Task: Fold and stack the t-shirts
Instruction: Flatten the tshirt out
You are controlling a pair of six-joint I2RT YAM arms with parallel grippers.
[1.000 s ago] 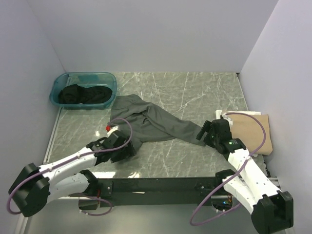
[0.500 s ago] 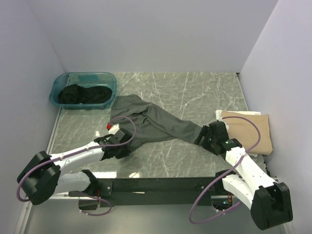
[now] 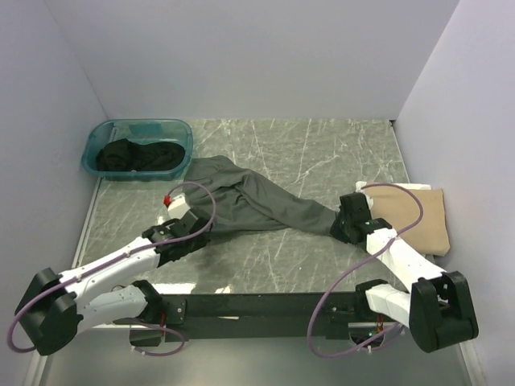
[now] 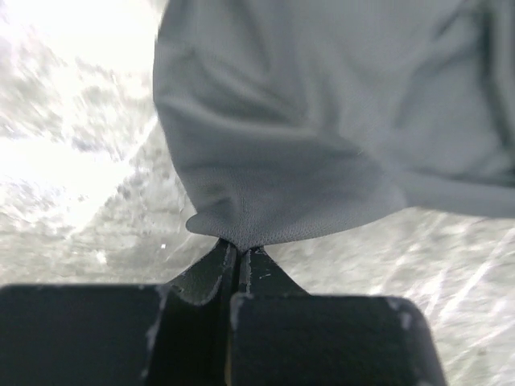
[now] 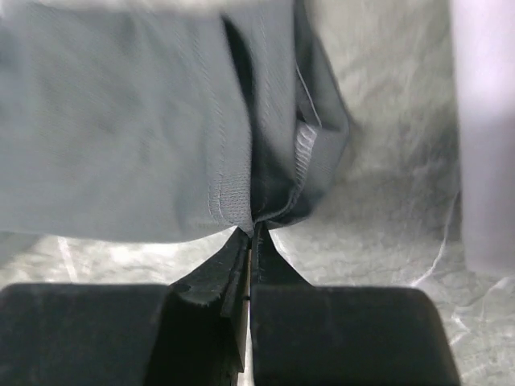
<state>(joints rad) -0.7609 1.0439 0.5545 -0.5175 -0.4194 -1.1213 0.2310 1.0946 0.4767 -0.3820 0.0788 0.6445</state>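
A dark grey-olive t-shirt (image 3: 249, 197) lies crumpled and stretched diagonally across the marble table (image 3: 322, 153). My left gripper (image 3: 208, 229) is shut on its near left edge; the left wrist view shows the cloth (image 4: 322, 121) pinched at the fingertips (image 4: 239, 245). My right gripper (image 3: 338, 223) is shut on the shirt's right end, a stitched hem (image 5: 233, 193) caught between the jaws (image 5: 255, 229). A tan t-shirt (image 3: 414, 219) lies folded at the right edge. Black t-shirts (image 3: 137, 155) fill the tub.
A teal plastic tub (image 3: 100, 138) stands at the back left corner. Pale walls enclose the table at the left, back and right. The right arm's cable (image 3: 402, 193) loops over the tan shirt.
Both grippers have gone from open to shut on the grey-olive shirt, the left first, then the right. The right gripper came in to the shirt's end; the left wrist shifted slightly back.
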